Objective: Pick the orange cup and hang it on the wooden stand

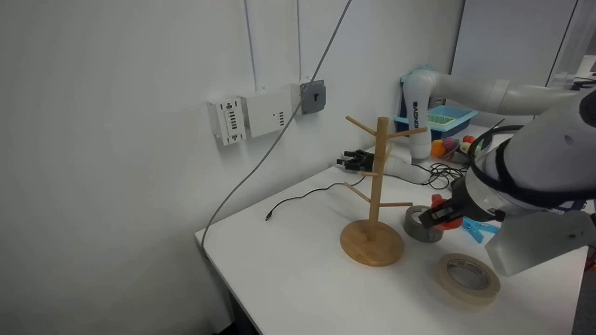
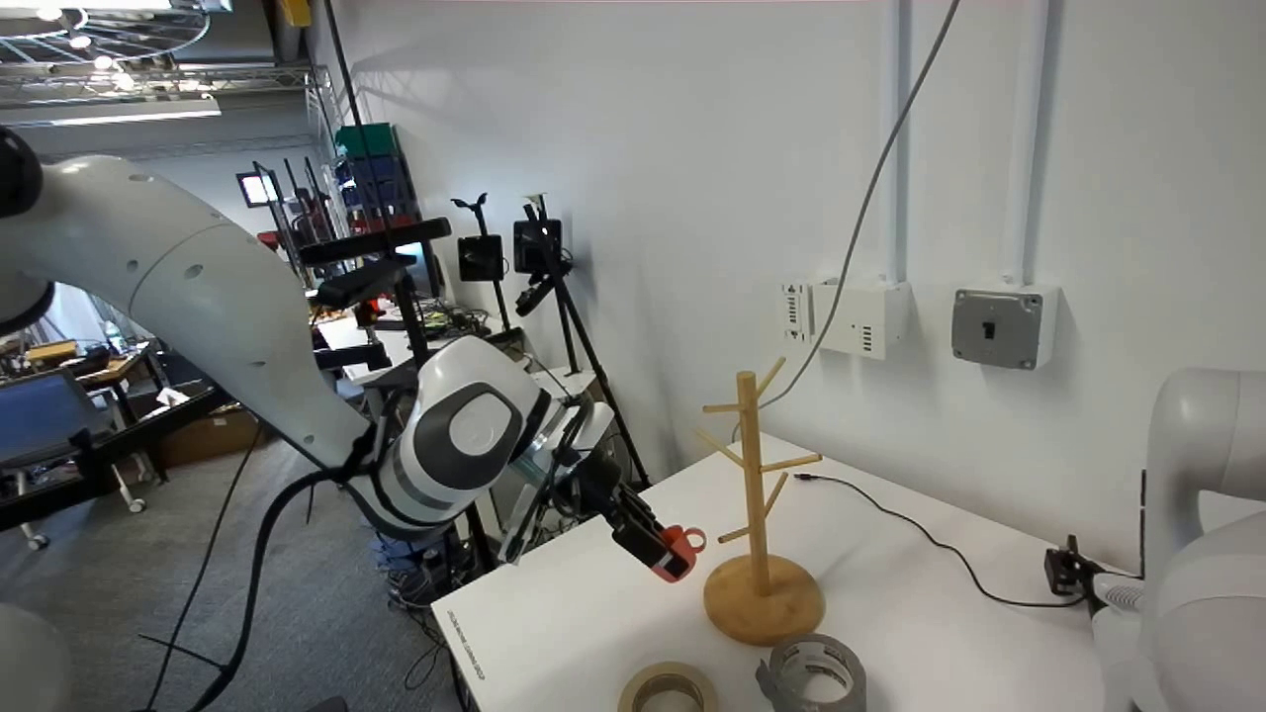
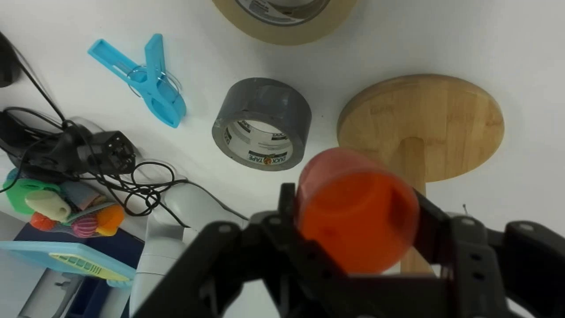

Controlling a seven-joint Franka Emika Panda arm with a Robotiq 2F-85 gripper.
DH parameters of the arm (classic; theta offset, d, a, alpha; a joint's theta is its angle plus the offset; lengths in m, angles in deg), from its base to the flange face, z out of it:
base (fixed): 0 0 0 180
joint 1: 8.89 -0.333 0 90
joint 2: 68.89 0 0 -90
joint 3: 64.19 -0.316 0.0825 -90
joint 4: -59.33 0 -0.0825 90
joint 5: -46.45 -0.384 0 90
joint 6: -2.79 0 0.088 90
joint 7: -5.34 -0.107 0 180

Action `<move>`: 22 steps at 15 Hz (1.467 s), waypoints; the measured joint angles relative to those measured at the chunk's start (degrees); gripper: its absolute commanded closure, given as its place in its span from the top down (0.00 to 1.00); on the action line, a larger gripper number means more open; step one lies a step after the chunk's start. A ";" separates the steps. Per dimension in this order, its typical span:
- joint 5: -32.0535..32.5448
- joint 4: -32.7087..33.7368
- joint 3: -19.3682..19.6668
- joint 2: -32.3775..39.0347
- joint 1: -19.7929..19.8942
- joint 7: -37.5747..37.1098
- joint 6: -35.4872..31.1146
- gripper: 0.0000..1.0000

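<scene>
The orange cup (image 1: 449, 224) is held in the air by my gripper (image 1: 436, 217), whose fingers close on its two sides. In an exterior view the cup (image 2: 677, 540) is tilted, with its handle towards the stand. In the wrist view the cup (image 3: 359, 221) fills the space between the fingers (image 3: 353, 198), and its handle is hidden there. The wooden stand (image 1: 378, 172) stands upright with bare pegs. It also shows in an exterior view (image 2: 754, 485), and its round base (image 3: 450, 119) shows in the wrist view. The cup is apart from the pegs.
A grey tape roll (image 3: 265, 101) stands beside the stand's base. A beige tape ring (image 1: 470, 279) and a blue clip (image 3: 154, 84) lie near. Another white arm (image 1: 419, 107), black cables (image 3: 145, 190) and a blue bin (image 1: 454, 116) are farther back. A wall borders the table.
</scene>
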 measured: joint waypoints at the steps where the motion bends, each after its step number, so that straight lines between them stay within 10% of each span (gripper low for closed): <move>1: -1.76 0.22 -0.17 1.00 0.00 1.13 0.00 0.34; 22: -17.02 4.67 -5.02 12.35 3.36 10.65 0.09 0.34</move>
